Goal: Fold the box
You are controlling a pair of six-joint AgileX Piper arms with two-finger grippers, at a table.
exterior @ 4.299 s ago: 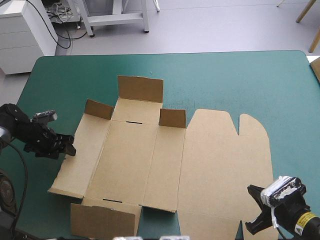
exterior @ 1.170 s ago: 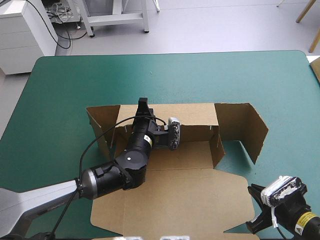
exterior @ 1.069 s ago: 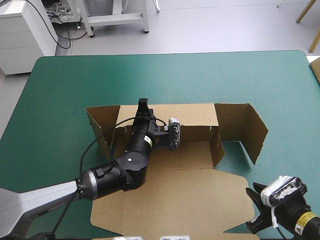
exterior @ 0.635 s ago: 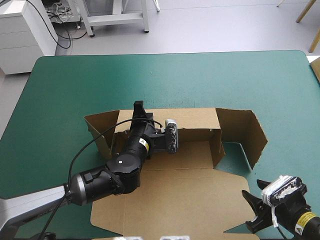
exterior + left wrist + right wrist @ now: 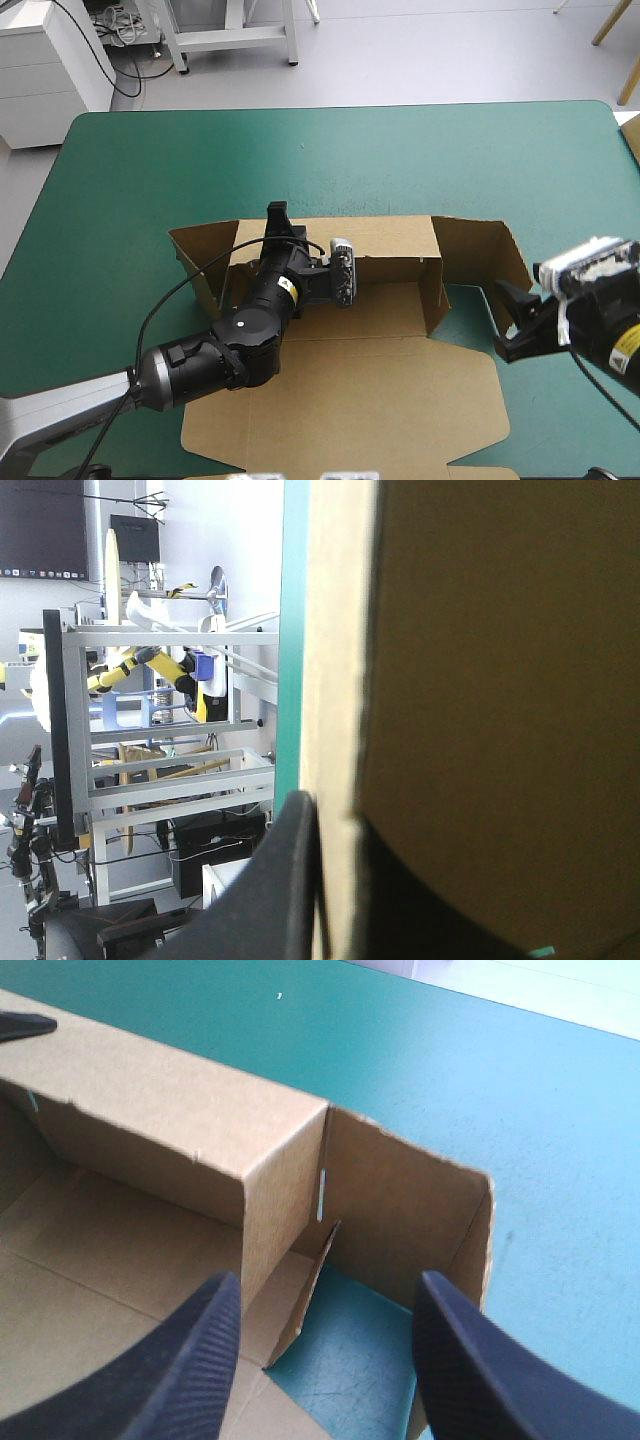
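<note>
The brown box (image 5: 380, 390) lies mid-table with its far wall (image 5: 390, 240) raised and a wide panel flat toward the near edge. My left arm reaches over the board, and my left gripper (image 5: 277, 215) is shut on the top of the far wall. In the left wrist view the board (image 5: 480, 680) fills the space ahead, with one black finger (image 5: 285, 880) on each side of its edge. My right gripper (image 5: 510, 322) stands open just outside the upright right end flap (image 5: 480, 250). Its wrist view shows the box corner (image 5: 270, 1160) and that flap (image 5: 400, 1200) ahead of the gripper (image 5: 330, 1285).
The left arm's thick body (image 5: 220, 355) lies across the left half of the box. Bare teal-green cover (image 5: 400, 150) stretches beyond the far wall and to the right of the box. A white cabinet (image 5: 50, 70) stands off the table's far left corner.
My right gripper has travelled from the near right corner toward the box's right end flap and opened wider. The left gripper, holding the far wall, shifted slightly left just before.
</note>
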